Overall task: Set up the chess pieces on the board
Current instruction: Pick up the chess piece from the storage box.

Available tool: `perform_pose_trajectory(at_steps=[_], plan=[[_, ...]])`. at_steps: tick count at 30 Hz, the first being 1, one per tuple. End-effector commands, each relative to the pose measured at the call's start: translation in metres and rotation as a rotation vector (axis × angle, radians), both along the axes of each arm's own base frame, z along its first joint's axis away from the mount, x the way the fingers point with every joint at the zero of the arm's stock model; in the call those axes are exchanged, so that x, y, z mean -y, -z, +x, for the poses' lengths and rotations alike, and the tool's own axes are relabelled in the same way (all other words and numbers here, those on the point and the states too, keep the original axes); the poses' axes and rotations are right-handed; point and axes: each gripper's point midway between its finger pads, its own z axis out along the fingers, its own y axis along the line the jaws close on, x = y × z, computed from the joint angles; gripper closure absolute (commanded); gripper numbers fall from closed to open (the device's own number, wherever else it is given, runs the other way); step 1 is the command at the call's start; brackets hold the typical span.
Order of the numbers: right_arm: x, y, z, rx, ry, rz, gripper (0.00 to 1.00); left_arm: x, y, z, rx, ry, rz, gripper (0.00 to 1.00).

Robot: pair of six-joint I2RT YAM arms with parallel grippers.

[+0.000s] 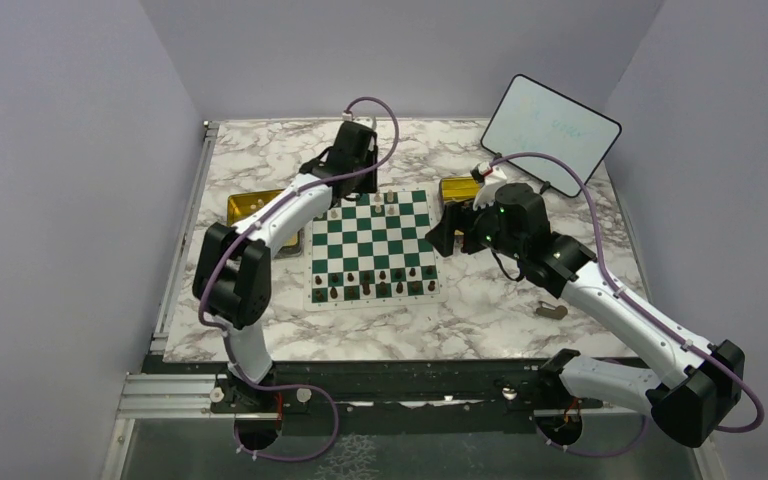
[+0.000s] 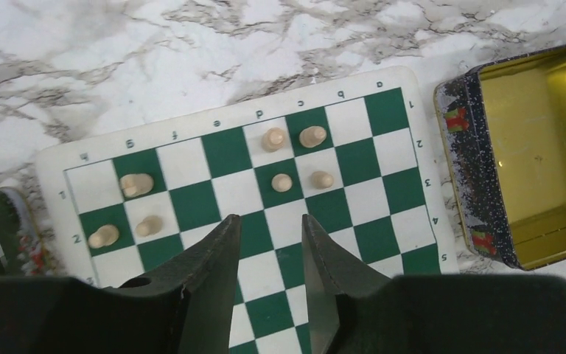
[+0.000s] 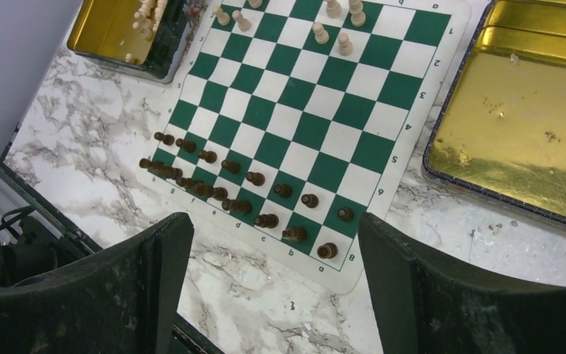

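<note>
Left jaws and right jaws stand apart, empty; I hold the left over the far rows of the board (image 2: 402,188), which, I judge, hold cream pieces (image 2: 282,182).

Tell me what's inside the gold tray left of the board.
Several cream chess pieces lie piled in the gold tray. The picture edge cuts off its far end; from above, the left arm covers part of it.

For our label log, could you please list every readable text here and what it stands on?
"a b c d e f g h": the board's white border.
"1 2 3 4 5", "8": same border, side edges.
Whiteboard: faint marks, too blurred to read.
</note>
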Motion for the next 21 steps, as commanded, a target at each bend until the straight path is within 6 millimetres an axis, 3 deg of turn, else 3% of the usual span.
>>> perform_pose_trajectory(at_steps=[1,13,21], plan=[[-0.002,-0.006,0.0,0.017,-0.005,0.031,0.13,-0.053,-0.02,-0.009,0.018,-0.113,0.017,0.62],[-0.008,-0.004,0.002,0.017,-0.036,0.031,0.13,-0.206,-0.026,-0.011,0.02,-0.392,0.032,0.62],[-0.01,-0.002,0.004,0.013,-0.038,0.023,0.13,-0.263,-0.007,0.001,-0.006,-0.512,0.011,0.63]])
